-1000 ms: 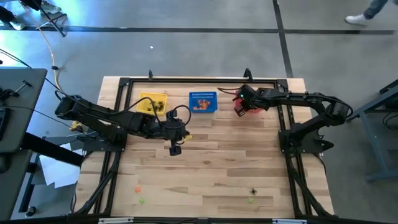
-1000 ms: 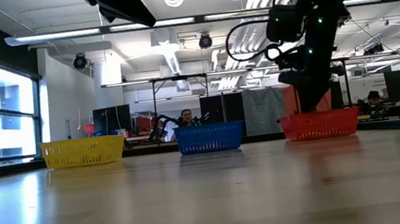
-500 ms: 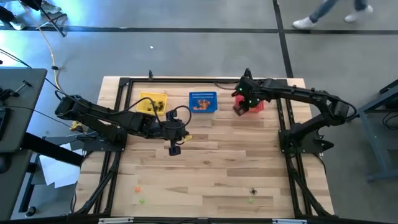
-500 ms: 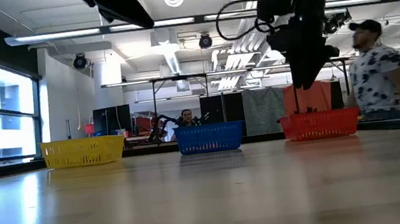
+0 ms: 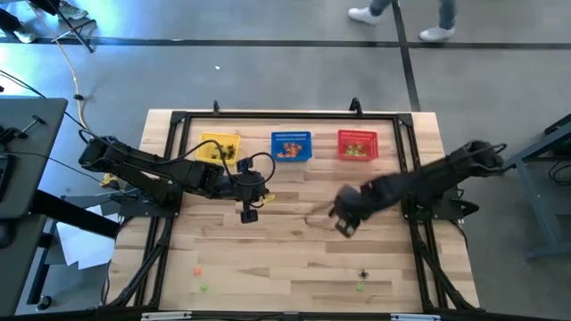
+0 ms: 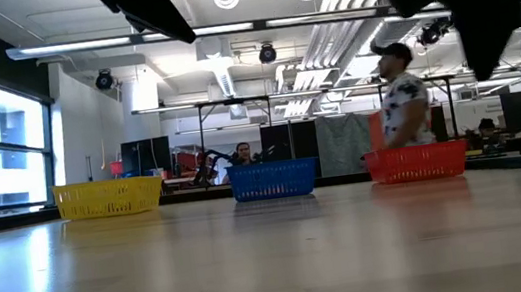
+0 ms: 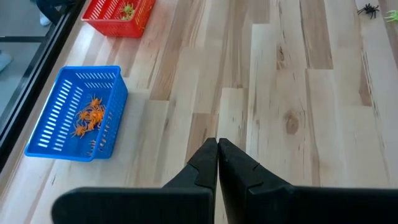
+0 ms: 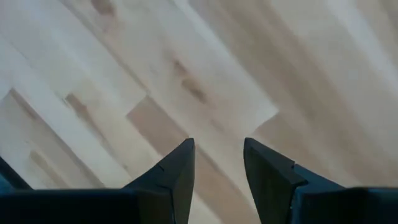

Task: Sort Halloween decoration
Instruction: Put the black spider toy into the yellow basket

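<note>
Looking down on my wooden table (image 5: 294, 241), I've got both dark arms over it: the left arm reaches in from nine o'clock, the right arm from three o'clock. Three mesh baskets sit in a row along the twelve o'clock edge: yellow basket (image 5: 219, 148), blue basket (image 5: 292, 145), red basket (image 5: 357, 144), each apart from its neighbour. My right gripper (image 5: 343, 223) hangs above bare boards right of centre, well clear of the red basket, fingers (image 8: 177, 171) parted with nothing between them. My left gripper (image 5: 250, 212) hovers left of centre, below the yellow and blue baskets, its fingers (image 7: 205, 163) pressed together and empty. Now the little stuff: orange trinkets (image 7: 87, 115) lie inside the blue basket, light green ones (image 5: 355, 152) in the red basket. Loose on the table near six o'clock I spot a black spider (image 5: 362, 275) with a green trinket (image 5: 359, 286) just beside it, plus an orange piece (image 5: 197, 271) and another green piece (image 5: 203, 287) toward seven o'clock.
</note>
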Robot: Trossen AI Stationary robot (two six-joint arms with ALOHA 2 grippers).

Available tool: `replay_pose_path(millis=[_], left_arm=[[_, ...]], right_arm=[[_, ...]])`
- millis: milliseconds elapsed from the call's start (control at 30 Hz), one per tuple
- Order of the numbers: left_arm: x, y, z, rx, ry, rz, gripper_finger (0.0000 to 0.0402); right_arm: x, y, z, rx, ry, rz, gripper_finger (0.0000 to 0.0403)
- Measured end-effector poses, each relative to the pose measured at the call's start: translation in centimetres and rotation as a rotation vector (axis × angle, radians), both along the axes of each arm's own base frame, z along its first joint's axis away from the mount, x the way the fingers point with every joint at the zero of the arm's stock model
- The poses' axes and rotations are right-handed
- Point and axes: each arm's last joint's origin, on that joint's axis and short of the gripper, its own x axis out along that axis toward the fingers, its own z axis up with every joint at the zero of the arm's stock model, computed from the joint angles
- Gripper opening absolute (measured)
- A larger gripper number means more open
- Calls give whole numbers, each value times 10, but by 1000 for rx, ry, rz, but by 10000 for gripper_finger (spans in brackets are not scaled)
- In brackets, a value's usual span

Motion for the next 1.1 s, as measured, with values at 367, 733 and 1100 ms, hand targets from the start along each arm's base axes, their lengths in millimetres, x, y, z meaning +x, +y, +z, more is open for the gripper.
replay_pose_path(millis=[367,733,1100], left_arm=[[1,0,1,-5,-18,1,0],[3,-1,3,-9,-39,0,0],[3,-1,3,-9,-38,1,0]], right_arm=[[-33,95,-8,64,-82,-269,133],[-24,140,-64,152,120,-255,133],[-21,149,-97,168,288,-206,133]])
